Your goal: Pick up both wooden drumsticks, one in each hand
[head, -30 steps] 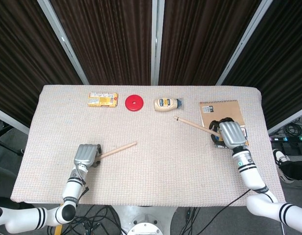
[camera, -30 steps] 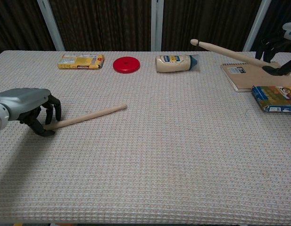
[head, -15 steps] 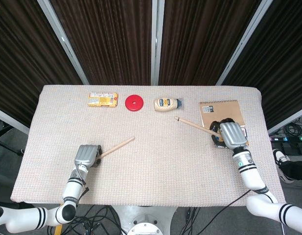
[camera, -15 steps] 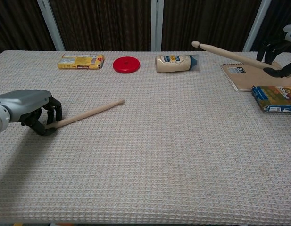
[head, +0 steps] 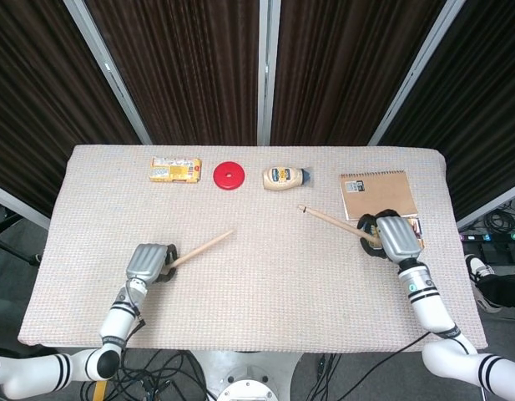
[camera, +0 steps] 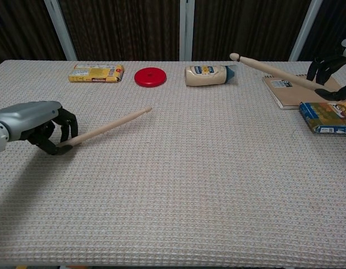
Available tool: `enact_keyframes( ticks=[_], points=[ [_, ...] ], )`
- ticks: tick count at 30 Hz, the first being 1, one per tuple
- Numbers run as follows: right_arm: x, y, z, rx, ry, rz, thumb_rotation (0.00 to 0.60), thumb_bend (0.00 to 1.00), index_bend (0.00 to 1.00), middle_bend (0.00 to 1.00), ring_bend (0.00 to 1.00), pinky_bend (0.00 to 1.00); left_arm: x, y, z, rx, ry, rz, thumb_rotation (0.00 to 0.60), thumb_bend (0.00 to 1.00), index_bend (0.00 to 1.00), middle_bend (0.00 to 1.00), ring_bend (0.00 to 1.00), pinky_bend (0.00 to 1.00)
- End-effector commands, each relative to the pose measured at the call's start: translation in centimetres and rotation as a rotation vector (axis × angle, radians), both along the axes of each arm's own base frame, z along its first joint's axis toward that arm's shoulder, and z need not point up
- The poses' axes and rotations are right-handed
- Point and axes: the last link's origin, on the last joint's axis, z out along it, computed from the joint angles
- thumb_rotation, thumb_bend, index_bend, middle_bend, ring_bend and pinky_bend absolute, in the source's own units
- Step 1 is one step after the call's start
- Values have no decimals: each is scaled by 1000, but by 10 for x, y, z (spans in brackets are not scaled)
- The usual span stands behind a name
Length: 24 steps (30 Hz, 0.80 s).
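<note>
Chest view has the left hand point(camera: 35, 124) wrapped around the butt of one drumstick point(camera: 108, 123), tip angled up off the counter point(camera: 189, 185). Back row: yellow box point(camera: 96, 73), red disc point(camera: 150, 77), mayo bottle point(camera: 209, 74). Over by the notebook point(camera: 293, 89), the right hand point(head: 393, 237) grips the second stick point(camera: 271, 69), held in the air.

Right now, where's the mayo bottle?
The mayo bottle lies on its side at the table's far edge, between the red disc and the notebook, in both views.
</note>
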Motion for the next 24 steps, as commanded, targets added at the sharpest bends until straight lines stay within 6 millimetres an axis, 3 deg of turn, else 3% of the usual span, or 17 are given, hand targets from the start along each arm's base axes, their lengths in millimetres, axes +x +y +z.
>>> enact_keyframes(
  ticks=[1, 13, 24],
  points=[
    [4, 9, -6, 35, -73, 35, 600, 703, 588, 552, 382, 239, -6, 4, 8, -25, -90, -46, 600, 501, 603, 660, 758, 698],
    [48, 31, -39, 118, -319, 242, 600, 710, 628, 567, 393, 290, 21, 29, 31, -9, -365, -144, 600, 514, 609, 664, 754, 698],
    [88, 33, -69, 128, -413, 314, 600, 711, 628, 568, 393, 291, 61, 30, 28, -53, -546, -248, 600, 514, 608, 664, 748, 698]
  ],
)
